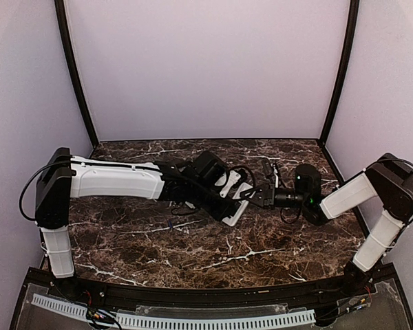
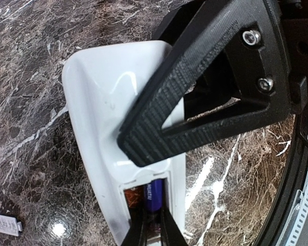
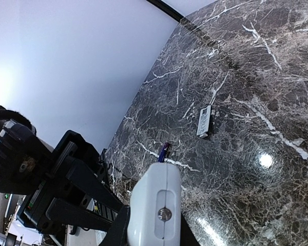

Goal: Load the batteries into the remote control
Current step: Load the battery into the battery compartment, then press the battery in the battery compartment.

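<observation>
Your right pincer [image 2: 143,146] is clamped across the remote control [image 2: 102,102], with the bay facing up. One battery [image 2: 155,197] lies in the bay, its long axis along the remote. The left pincer [image 2: 154,233], tips nearly together, sits at that battery's outer end. The second battery [image 3: 164,149] lies on the counter beyond the remote's far end, nearer your left arm.

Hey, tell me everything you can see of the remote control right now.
The remote control is a small glossy white plastic handset, its back facing the left wrist camera, over the marble table. Its battery bay is uncovered, one bluish-purple battery lying inside. The right gripper clamps it across the middle; the left gripper has its fingertips at the bay end. Its face is hidden.
</observation>
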{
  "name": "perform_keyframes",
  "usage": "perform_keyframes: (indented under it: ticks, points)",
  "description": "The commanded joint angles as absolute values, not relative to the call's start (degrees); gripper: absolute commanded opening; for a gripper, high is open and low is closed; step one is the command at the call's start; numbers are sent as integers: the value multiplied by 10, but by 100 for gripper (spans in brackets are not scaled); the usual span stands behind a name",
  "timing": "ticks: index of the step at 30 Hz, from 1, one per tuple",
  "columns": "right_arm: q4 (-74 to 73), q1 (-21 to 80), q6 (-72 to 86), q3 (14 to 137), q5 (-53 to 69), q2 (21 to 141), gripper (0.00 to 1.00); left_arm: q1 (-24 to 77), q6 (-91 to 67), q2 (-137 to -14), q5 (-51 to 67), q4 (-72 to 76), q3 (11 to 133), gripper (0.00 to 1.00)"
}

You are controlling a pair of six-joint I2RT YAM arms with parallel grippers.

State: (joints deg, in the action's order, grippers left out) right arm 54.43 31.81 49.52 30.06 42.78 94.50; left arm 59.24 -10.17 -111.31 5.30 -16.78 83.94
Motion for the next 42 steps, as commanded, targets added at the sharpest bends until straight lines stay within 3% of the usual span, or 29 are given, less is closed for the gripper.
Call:
perform_keyframes:
  ticks: [1,12,19,23,36,42]
  points:
    - [730,326,541,317,491,904,0,582,-85,-1133,18,-261,813,11]
    - [731,326,542,316,495,912,0,582,-74,-1035,9,-179,757,22]
    - [737,326,541,311,496,914,0,580,-72,-967,14,-121,704,40]
    - [739,326,543,311,497,914,0,577,-78,-949,21,-106,697,45]
    - [636,331,526,312,441,896,0,594,-64,-904,-79,-82,677,42]
    - [546,338,534,310,370,879,0,609,-38,-927,-46,-97,699,47]
